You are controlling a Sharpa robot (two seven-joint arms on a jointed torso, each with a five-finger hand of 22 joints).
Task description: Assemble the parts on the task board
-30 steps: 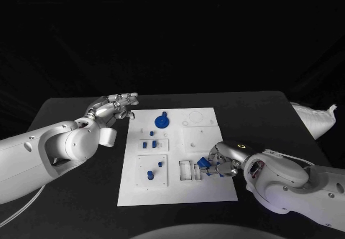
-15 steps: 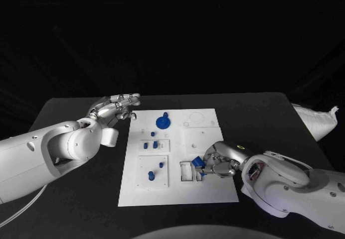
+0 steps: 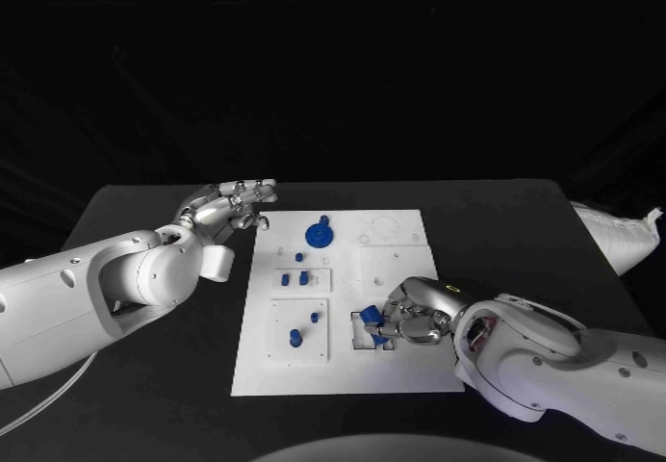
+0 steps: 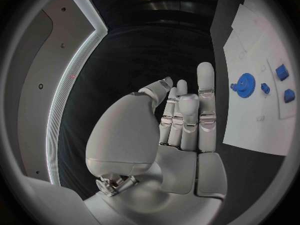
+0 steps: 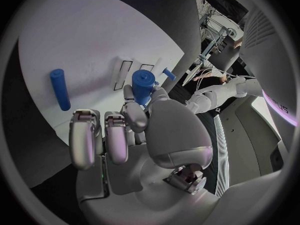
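At about five o'clock on the task board (image 3: 347,371), your right hand (image 3: 402,322) pinched a small blue part (image 3: 371,314) just over the white slots near the board's lower right. It looked like a short plastic cylinder (image 5: 143,82): light, rigid and smooth, so it would have slipped or twisted if you squeezed only its tip. I judged a hold across its sides, near the middle, was the safer one. Whether it already touched a slot I could not tell. Your left hand (image 3: 229,205) hung spread and holding nothing at ten o'clock, off the board over the bench (image 3: 153,207). A blue gear (image 3: 320,234) sat at twelve o'clock.
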